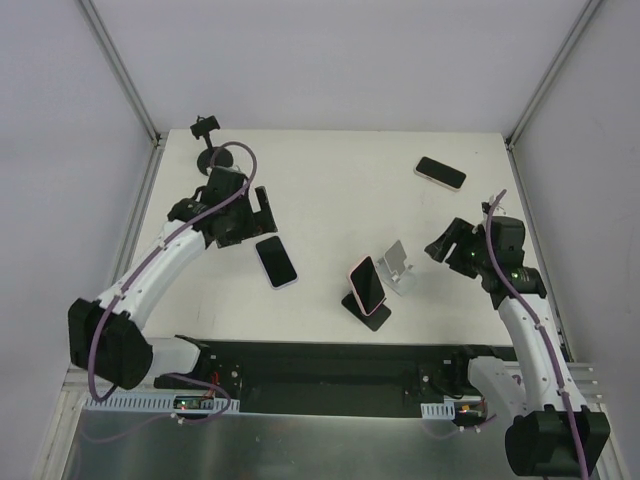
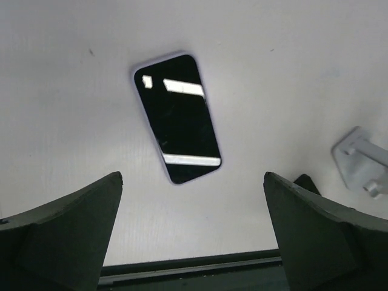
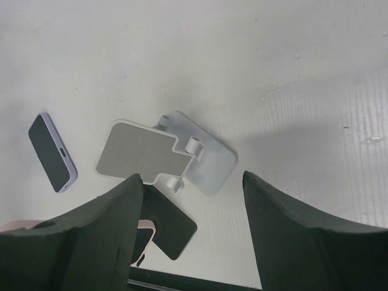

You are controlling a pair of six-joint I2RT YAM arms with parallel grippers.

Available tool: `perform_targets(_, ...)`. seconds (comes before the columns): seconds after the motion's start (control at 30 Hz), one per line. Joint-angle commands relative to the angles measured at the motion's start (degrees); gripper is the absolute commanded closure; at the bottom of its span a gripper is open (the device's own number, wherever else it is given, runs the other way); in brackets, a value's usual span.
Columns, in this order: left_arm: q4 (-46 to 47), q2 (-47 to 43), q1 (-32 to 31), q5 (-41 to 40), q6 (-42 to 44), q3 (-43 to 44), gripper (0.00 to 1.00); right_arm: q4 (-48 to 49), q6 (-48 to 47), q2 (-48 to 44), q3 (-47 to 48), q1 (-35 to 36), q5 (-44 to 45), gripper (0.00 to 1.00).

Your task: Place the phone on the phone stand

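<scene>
A phone in a lavender case (image 1: 275, 262) lies flat, screen up, on the white table; it also shows in the left wrist view (image 2: 177, 118) and the right wrist view (image 3: 53, 153). An empty white phone stand (image 1: 398, 266) stands right of centre, seen closely in the right wrist view (image 3: 170, 154). A pink-cased phone (image 1: 367, 283) leans on a black stand (image 1: 370, 314). My left gripper (image 1: 262, 208) is open and empty just behind the lavender phone (image 2: 193, 179). My right gripper (image 1: 447, 240) is open and empty, right of the white stand (image 3: 191, 182).
Another pink-cased phone (image 1: 440, 172) lies flat at the back right. A black clamp-type stand (image 1: 207, 135) stands at the back left corner. The black stand's base (image 3: 171, 224) is in front of the white stand. A black strip runs along the table's near edge (image 1: 320, 360).
</scene>
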Motion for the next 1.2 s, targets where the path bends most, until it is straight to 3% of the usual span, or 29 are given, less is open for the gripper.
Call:
perform_targets(0.0,-9.54,5.78,-0.23,-3.30,-6.35,3.38,0.01,-3.34,-1.23,-2.74,2.86,0.76,-0.71,0.31)
perform_targets(0.3,-10.86,18.61,-0.85,-4.71,-17.69,5.05,0.01,-2.90,-1.32,-3.27,1.72,1.56,-2.21,0.30)
perform_targets(0.57,-14.90,29.43,-1.20,-6.11,-24.63,12.42,0.01,-2.90,-2.46,-4.23,1.10,1.73,-2.30,0.30)
perform_targets(1.17,-16.93,42.18,-1.29,-6.82,-28.42,15.33,0.01,-3.07,-4.04,-4.76,0.66,1.73,-2.83,0.28)
